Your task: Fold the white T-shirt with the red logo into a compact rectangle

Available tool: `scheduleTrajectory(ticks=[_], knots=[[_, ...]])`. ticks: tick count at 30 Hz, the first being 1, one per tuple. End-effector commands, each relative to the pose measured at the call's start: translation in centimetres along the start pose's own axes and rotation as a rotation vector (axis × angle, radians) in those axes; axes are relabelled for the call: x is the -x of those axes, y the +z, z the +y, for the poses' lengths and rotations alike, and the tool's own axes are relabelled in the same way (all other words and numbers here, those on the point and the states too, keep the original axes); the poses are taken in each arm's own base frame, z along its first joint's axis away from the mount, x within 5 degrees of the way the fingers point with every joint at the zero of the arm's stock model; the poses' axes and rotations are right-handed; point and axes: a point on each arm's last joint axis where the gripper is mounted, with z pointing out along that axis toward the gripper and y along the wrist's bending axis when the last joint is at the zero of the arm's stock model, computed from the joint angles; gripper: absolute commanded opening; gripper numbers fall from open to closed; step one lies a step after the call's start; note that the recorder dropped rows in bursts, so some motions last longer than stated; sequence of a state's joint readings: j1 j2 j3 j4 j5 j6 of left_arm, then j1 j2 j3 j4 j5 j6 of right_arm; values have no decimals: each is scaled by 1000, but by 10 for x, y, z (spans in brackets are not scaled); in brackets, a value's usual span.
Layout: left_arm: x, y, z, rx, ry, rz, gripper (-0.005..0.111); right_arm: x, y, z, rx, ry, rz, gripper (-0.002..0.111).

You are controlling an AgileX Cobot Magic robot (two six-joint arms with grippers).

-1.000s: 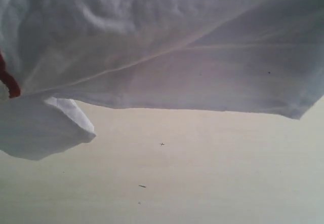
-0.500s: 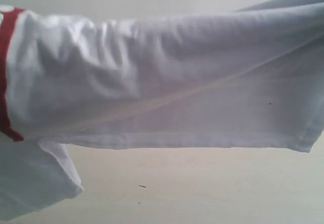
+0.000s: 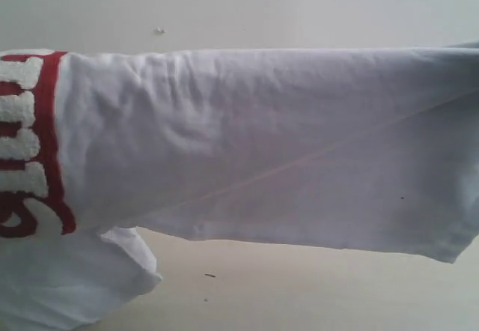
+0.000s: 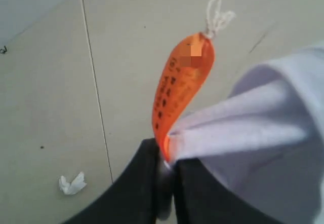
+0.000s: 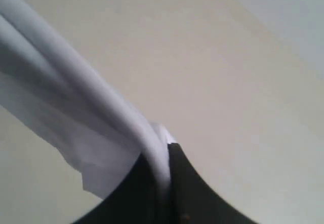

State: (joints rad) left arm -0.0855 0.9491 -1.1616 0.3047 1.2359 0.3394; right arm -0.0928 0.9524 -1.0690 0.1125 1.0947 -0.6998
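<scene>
So the white T-shirt (image 3: 284, 144) is up in the air, stretched sideways across nearly the whole exterior view, with the pale beige bench (image 3: 314, 301) showing under its lower edge. The fabric looks like soft cotton, a bit rumpled toward the left and smoother on the right, with a faint diagonal crease running through it. A looser bunch of it, maybe a sleeve (image 3: 90, 286), sags down at the lower left; I can't tell if that bit touches the bench.

The red logo (image 3: 49, 151) sits at the far left edge, turned on its side: a red band with fuzzy white puffy letters, only partly in frame.

The left claw (image 4: 164, 155) is pinched tight on a fold of the shirt, right where a shiny orange tag (image 4: 182, 87) with dark print sticks out; a bit of white string (image 4: 217, 11) hangs off the tag's far tip. There's a crumpled white scrap (image 4: 72, 183) lying on the pale surface below it.

The right claw (image 5: 163, 168) is clamped on another rolled edge of the shirt, with the cloth trailing away from it in long smooth folds.
</scene>
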Motion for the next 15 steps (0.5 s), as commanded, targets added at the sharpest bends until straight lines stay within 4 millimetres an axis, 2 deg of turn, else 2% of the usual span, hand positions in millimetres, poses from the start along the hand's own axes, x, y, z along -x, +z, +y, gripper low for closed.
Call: scheduleTrajectory(ticks=[1, 7, 8, 11, 12, 13, 15], knots=[[15, 40, -8, -73, 150, 104, 0, 2, 40, -8, 80, -171, 109, 0], [35, 110, -17, -231, 328, 279, 0, 6, 115, -21, 220, -216, 252, 0], [39, 130, -16, -291, 349, 311, 0, 11, 141, -29, 247, -228, 285, 0], [60, 168, -6, -318, 330, 205, 0, 27, 186, -46, 266, -259, 277, 0], [69, 189, -4, -326, 370, 150, 0, 33, 207, -53, 303, -279, 290, 0], [72, 200, -2, -319, 408, 130, 0, 36, 220, -57, 318, -286, 300, 0], [76, 239, 2, -278, 507, 77, 0, 46, 264, -71, 303, -301, 294, 0]])
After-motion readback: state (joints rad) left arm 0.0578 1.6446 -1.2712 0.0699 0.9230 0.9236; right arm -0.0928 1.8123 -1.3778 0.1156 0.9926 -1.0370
